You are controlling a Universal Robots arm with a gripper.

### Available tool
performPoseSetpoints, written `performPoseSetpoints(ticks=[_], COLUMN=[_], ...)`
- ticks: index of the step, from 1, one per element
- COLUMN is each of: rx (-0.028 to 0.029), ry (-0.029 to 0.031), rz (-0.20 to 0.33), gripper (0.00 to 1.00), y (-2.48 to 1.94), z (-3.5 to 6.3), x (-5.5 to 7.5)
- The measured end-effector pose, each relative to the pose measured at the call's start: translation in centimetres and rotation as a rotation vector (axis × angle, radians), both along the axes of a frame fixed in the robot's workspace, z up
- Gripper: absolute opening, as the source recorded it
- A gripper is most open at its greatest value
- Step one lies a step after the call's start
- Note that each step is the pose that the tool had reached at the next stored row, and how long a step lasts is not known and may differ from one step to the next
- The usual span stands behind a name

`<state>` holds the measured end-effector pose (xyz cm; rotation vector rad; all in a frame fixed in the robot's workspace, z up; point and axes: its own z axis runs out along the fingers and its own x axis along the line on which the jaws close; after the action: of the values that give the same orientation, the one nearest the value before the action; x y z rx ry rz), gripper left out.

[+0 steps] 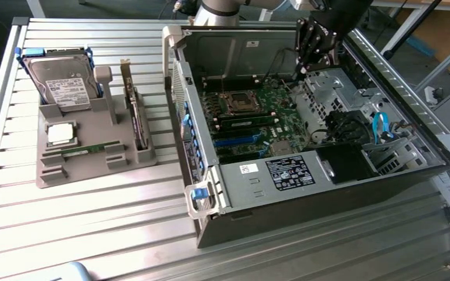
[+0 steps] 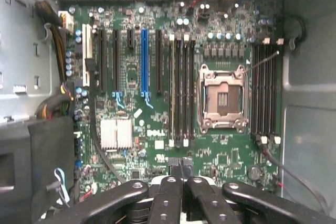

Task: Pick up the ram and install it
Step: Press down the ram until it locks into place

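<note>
1 ram [image 1: 245,122] seated beside CPU socket [image 1: 239,103]; gripper [image 1: 306,71] above motherboard [image 2: 157,103].

An open grey metal computer case [image 1: 303,175] lies on the slatted aluminium table [image 1: 92,234], with the green motherboard [image 1: 260,123] inside. To the exterior view's left sits a grey plastic parts holder [image 1: 92,155]: silver hard drive [image 1: 65,85] at its back, square silver processor chip [image 1: 59,133] before that, thin green ram stick [image 1: 84,150] nearer front, dark expansion card [image 1: 135,114] upright along its right edge.

Hard drive [image 1: 62,82] on tray [image 1: 92,167] beside computer case [image 1: 303,199].
</note>
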<state>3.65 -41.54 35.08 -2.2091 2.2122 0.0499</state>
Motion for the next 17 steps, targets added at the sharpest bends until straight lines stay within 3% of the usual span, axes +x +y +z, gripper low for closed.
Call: performPoseSetpoints(ticks=[8,17], rx=[0.0004,0.0002], ry=[-0.0001,0.0000], rz=[0.000,0.000], gripper=[0.10,0.10], y=[0.00,0.00], z=[-0.13,-1.47], x=[0.4,0.4])
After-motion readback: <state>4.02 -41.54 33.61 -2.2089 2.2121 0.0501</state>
